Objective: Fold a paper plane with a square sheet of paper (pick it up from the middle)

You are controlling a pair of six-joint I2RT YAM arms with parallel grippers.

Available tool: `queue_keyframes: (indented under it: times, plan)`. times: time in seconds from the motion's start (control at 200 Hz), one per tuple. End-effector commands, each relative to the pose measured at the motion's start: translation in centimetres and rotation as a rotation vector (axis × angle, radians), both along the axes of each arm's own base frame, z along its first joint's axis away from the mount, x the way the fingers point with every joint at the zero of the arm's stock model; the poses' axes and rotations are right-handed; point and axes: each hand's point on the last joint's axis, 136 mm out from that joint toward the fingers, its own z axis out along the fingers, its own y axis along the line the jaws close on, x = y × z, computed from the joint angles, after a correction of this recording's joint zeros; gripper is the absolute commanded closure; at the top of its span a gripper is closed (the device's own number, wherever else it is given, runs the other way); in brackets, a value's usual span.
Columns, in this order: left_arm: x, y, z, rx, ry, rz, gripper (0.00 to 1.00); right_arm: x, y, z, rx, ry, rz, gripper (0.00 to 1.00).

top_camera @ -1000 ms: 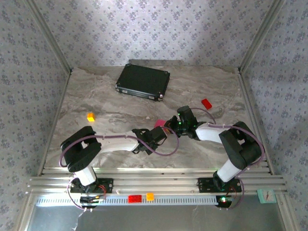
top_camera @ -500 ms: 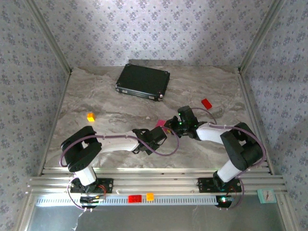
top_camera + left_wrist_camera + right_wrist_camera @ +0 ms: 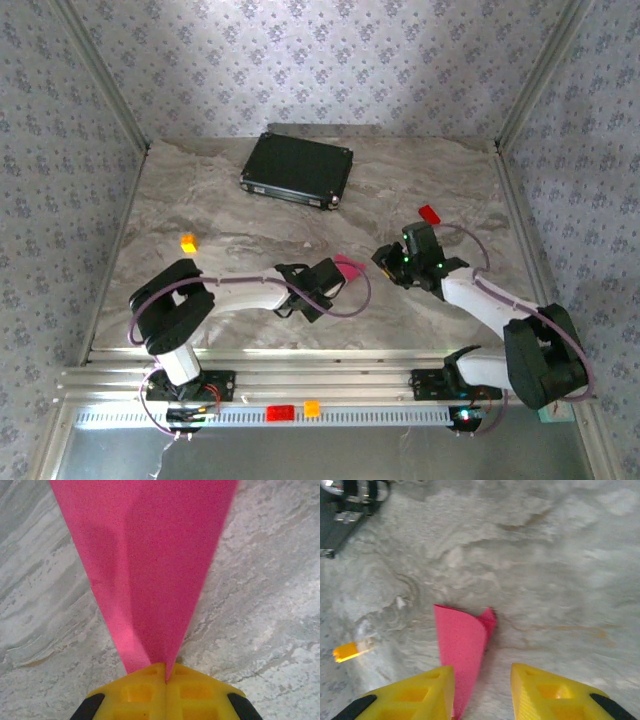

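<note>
The magenta-pink paper (image 3: pixel 150 570) is folded into a slim pointed wedge, the paper plane (image 3: pixel 349 267). Its narrow tip is pinched in my left gripper (image 3: pixel 166 672), which is shut on it just above the marble table. From there the paper fans out wide, away from the fingers. In the top view my left gripper (image 3: pixel 335 276) sits mid-table. My right gripper (image 3: pixel 481 672) is open, and the plane (image 3: pixel 462 645) lies just inside its left finger, with the pads not closed on it. In the top view the right gripper (image 3: pixel 388 259) is a short way right of the paper.
A black case (image 3: pixel 297 168) lies at the back of the table. A small red block (image 3: pixel 429 214) sits right of centre. A tiny orange cube (image 3: pixel 188 242) is on the left. A red and an orange piece (image 3: pixel 311 408) rest on the front rail.
My right arm has pulled back to the right, away from the paper, and its elbow has swung outward. The left gripper has closed on the paper and stayed in about the same place.
</note>
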Motion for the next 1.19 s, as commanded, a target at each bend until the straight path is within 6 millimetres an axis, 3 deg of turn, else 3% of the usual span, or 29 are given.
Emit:
queue_keyframes:
  times: [0.0, 0.275, 0.51, 0.934, 1.189]
  plan:
    - [-1.9, 0.5, -2.4, 0.005, 0.162, 0.017, 0.96, -1.4, -1.9, -1.6, -0.068, 0.026, -0.043, 0.64]
    - [-1.5, -1.1, -1.3, -0.198, 0.424, 0.109, 0.96, -1.7, -2.2, -0.5, -0.148, -0.137, 0.009, 0.65]
    - [-0.9, -2.1, -0.8, -0.359, 0.608, 0.168, 0.97, -1.7, -0.8, 0.3, -0.027, -0.196, 0.045, 0.67]
    - [0.2, -1.4, -1.6, -0.494, 0.691, 0.281, 0.98, -0.5, 3.0, 1.8, 0.030, -0.281, 0.202, 0.73]
    - [-0.1, -1.4, -1.7, -0.512, 0.684, 0.235, 1.00, -0.7, 7.1, 1.9, 0.135, -0.297, 0.382, 0.78]
